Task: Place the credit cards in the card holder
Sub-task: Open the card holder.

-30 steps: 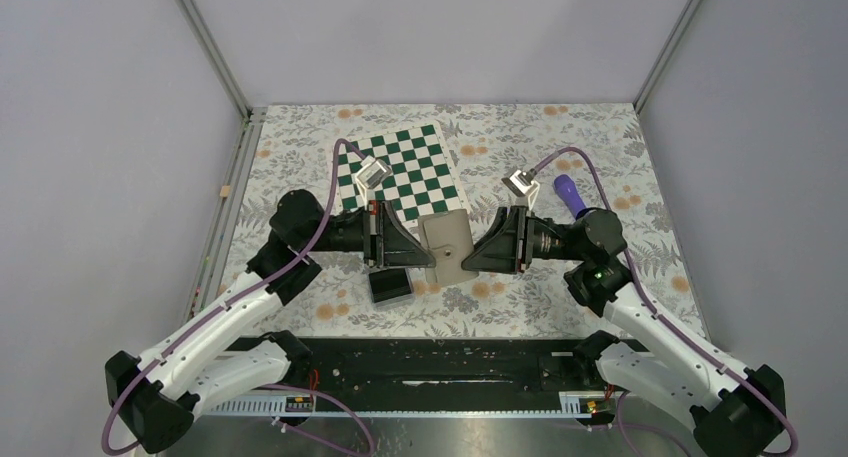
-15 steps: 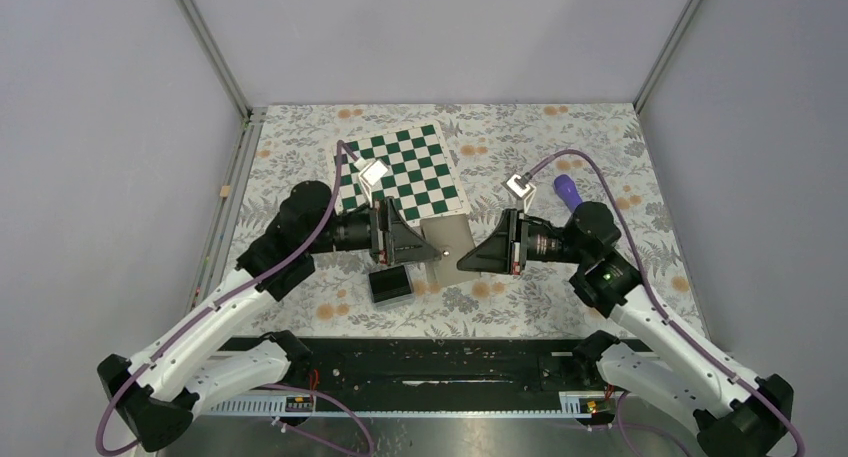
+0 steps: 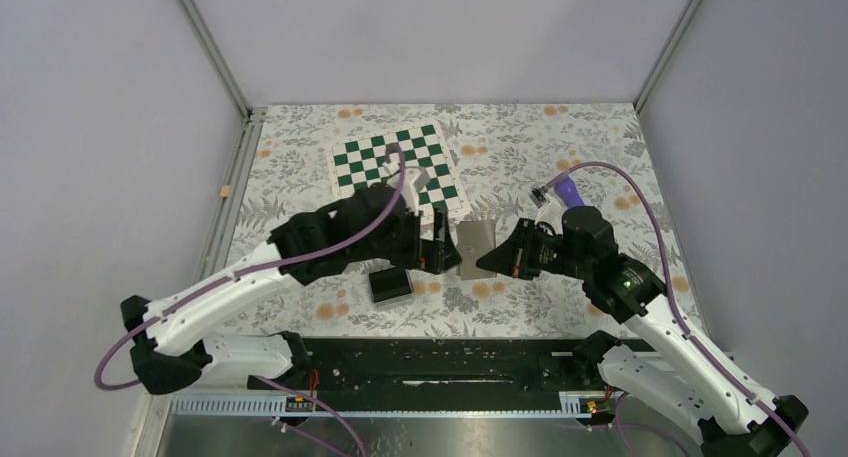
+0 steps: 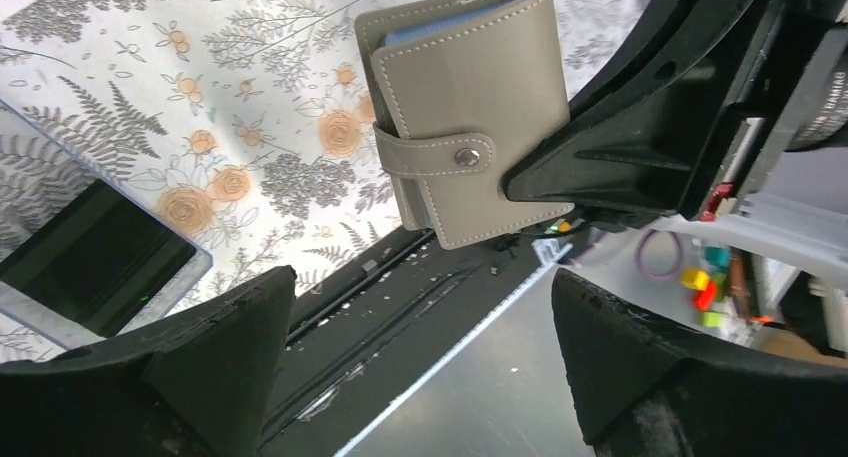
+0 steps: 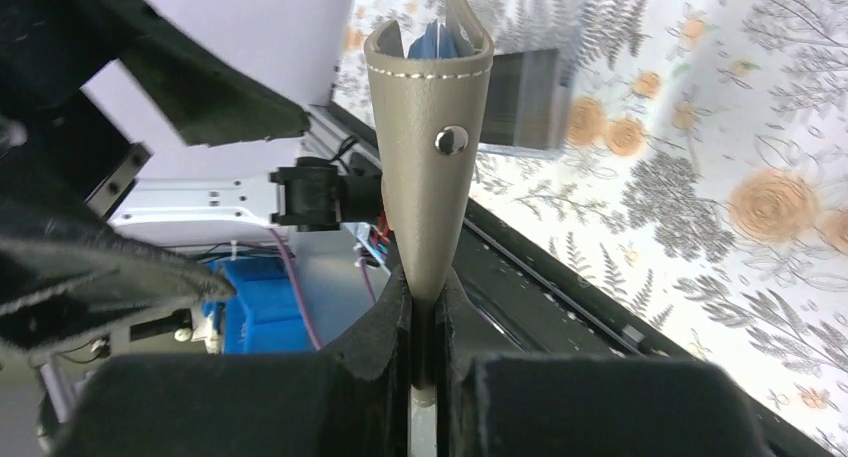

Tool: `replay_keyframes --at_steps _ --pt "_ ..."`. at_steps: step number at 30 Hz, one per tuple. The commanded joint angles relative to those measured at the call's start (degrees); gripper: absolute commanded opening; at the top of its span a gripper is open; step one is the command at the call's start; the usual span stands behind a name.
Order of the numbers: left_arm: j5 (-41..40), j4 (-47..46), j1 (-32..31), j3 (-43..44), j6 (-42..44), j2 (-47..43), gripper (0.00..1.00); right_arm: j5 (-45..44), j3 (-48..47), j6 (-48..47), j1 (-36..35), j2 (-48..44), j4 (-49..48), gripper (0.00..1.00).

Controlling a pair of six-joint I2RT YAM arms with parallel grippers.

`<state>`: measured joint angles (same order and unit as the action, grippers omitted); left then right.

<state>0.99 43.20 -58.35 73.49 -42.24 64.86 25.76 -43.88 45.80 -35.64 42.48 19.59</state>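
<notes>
A taupe folding wallet (image 3: 475,245) hangs above the floral table, snapped closed, and my right gripper (image 3: 492,261) is shut on its lower edge. The right wrist view shows that wallet (image 5: 430,177) pinched between the pads (image 5: 385,337), with its light-blue inside at the top. My left gripper (image 3: 445,254) stands open just left of the wallet (image 4: 470,107), apart from it, its jaws (image 4: 422,277) wide with nothing between them. The clear card holder (image 3: 390,284) rests on the table below the left gripper. A flat black shape, likely a credit card (image 4: 95,257), lies inside it. Any cards in the wallet are hidden.
A green-and-white chessboard mat (image 3: 398,167) lies at the back of the table. A purple object (image 3: 567,190) sits behind the right arm. A black rail (image 3: 430,362) runs along the near edge, and metal frame posts stand at the back corners.
My left gripper has opened, let go of the wallet and turned. My right gripper has closed on the wallet and now holds it alone, slightly to the right.
</notes>
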Motion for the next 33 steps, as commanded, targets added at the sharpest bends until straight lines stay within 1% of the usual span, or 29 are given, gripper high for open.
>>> replay_keyframes --at_steps 1,7,14,19,21,24,26,29,33 --pt "-13.77 6.23 -5.48 7.2 0.03 5.56 0.97 -6.0 -2.75 -2.04 -0.9 0.45 4.58 0.0" --pt "-15.43 6.66 -7.75 11.24 -1.26 12.77 0.92 -5.88 -2.11 -1.65 -1.26 0.13 3.76 0.0" --pt "-16.16 4.16 -7.92 13.07 -1.88 17.18 0.86 -5.8 -1.43 -1.36 -1.42 -0.05 3.75 0.0" --pt "-16.03 3.38 -7.97 13.63 -2.45 20.16 0.75 -5.71 -1.58 -1.33 -1.45 0.04 3.84 0.0" --pt "-16.57 3.38 -7.92 13.52 -2.77 20.74 0.72 -5.62 -1.56 -1.25 -1.45 0.06 3.84 0.0" --pt "-17.37 2.8 -7.92 13.7 -3.02 21.01 0.72 -5.23 -1.36 -1.42 -1.42 0.31 3.9 0.0" --pt "-18.27 2.56 -7.92 13.84 -3.38 21.04 0.74 -5.13 -1.13 -1.35 -1.5 0.25 3.92 0.0" --pt "-19.77 2.13 -7.92 14.1 -3.81 20.6 0.74 -5.17 -0.95 -1.37 -1.54 0.02 4.21 0.0" --pt "-21.2 -0.71 -7.92 11.54 -4.65 17.92 0.74 -5.34 -0.78 -1.43 -1.48 -0.29 4.48 0.0"
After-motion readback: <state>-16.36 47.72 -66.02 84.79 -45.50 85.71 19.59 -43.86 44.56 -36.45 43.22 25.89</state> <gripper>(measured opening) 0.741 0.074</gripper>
